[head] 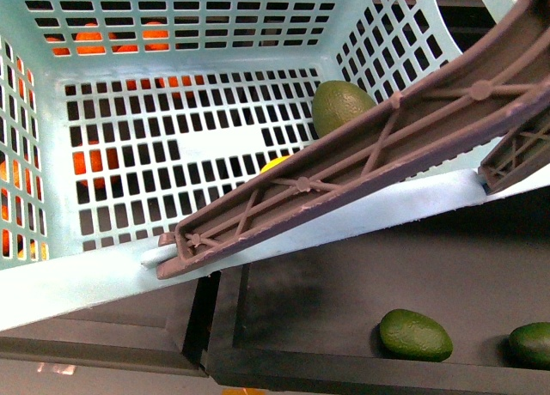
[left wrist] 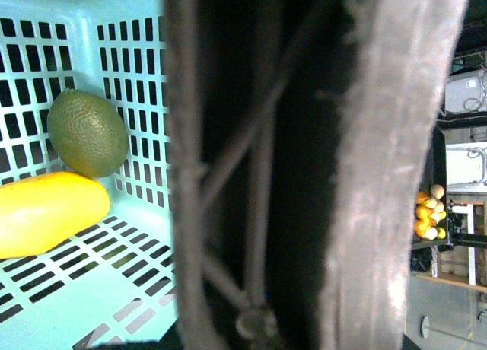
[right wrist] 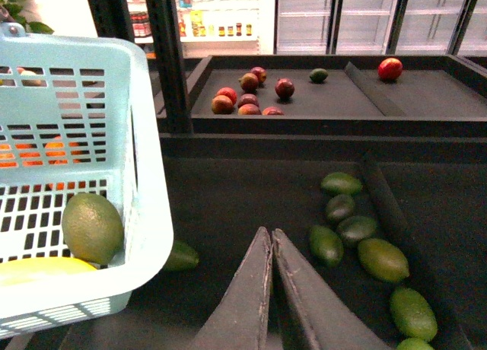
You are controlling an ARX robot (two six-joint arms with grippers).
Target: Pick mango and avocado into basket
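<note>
The teal basket [head: 180, 47] fills the front view, tilted, its brown trussed handle [head: 361, 159] crossing in front. An avocado [head: 339, 106] lies on its floor, with a sliver of the yellow mango [head: 275, 163] showing behind the handle. In the left wrist view the mango [left wrist: 46, 211] and avocado [left wrist: 87, 132] lie side by side in the basket [left wrist: 137, 53]; the brown handle [left wrist: 304, 167] fills the frame, and my left gripper, shut on it, is hidden. My right gripper [right wrist: 270, 240] is shut and empty, beside the basket [right wrist: 148, 213], above a dark bin.
Several loose avocados [right wrist: 356, 230] lie in the dark bin [right wrist: 243, 190] to the right of the gripper, one [right wrist: 181, 256] by the basket's wall. Two [head: 416, 334] show below the basket. Oranges [head: 94, 39] show through the slots. Red fruit [right wrist: 247, 91] sits in a far bin.
</note>
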